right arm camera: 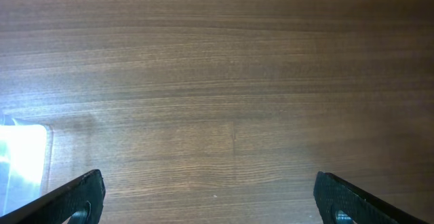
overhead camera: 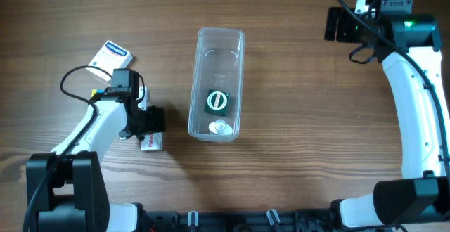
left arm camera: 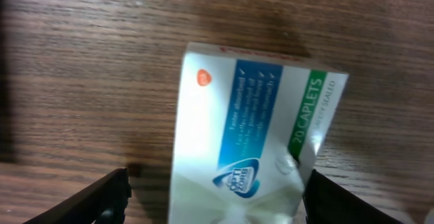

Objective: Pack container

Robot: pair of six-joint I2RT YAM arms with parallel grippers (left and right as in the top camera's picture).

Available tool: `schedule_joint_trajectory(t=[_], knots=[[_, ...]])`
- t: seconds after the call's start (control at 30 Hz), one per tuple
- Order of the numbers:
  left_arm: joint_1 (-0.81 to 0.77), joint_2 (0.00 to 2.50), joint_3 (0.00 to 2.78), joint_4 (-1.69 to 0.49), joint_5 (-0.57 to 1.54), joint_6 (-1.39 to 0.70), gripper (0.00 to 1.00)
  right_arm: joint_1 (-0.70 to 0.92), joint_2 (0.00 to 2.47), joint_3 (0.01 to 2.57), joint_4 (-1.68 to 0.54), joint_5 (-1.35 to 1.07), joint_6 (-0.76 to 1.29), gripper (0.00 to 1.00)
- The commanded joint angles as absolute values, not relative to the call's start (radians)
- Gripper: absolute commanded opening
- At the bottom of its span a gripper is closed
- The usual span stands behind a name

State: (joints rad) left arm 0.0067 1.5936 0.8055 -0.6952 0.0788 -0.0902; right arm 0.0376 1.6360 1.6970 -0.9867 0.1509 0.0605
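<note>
The clear plastic container point(overhead camera: 218, 49) lies lengthwise at the table's middle. It holds a square dark-green box with a round white logo point(overhead camera: 217, 101) and a small white round item point(overhead camera: 220, 127). My left gripper point(overhead camera: 149, 133) is open and straddles a white, blue and green caplet box point(overhead camera: 152, 143) lying on the table left of the container. In the left wrist view the box point(left arm camera: 251, 115) sits between the open fingers point(left arm camera: 217, 203), nearer the right one. My right gripper point(overhead camera: 343, 24) is open and empty at the far right; its wrist view point(right arm camera: 210, 197) shows bare wood.
A second white-and-blue box point(overhead camera: 112, 55) lies at the far left, behind the left arm. A bright clear plastic edge point(right arm camera: 20, 163) shows at the left of the right wrist view. Arm bases stand at the front corners.
</note>
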Motion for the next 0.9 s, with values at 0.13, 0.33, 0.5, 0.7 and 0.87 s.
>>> schedule_joint_trajectory(t=[0.13,0.33,0.5,0.7,0.87], knots=[[0.011,1.603,0.783,-0.662,0.134,-0.081,0.81,0.038,1.627,1.708,-0.984,0.158,0.079,1.00],[0.011,1.604,0.783,-0.640,0.134,-0.081,0.72,0.038,1.627,1.708,-0.984,0.158,0.079,1.00],[0.010,1.604,0.783,-0.643,0.134,-0.082,0.66,0.038,1.627,1.708,-0.984,0.158,0.079,1.00],[-0.008,1.604,0.783,-0.641,0.106,-0.082,0.68,0.038,1.627,1.708,-0.984,0.158,0.079,1.00],[-0.058,1.604,0.783,-0.627,0.076,-0.082,0.67,0.038,1.627,1.708,-0.984,0.158,0.079,1.00]])
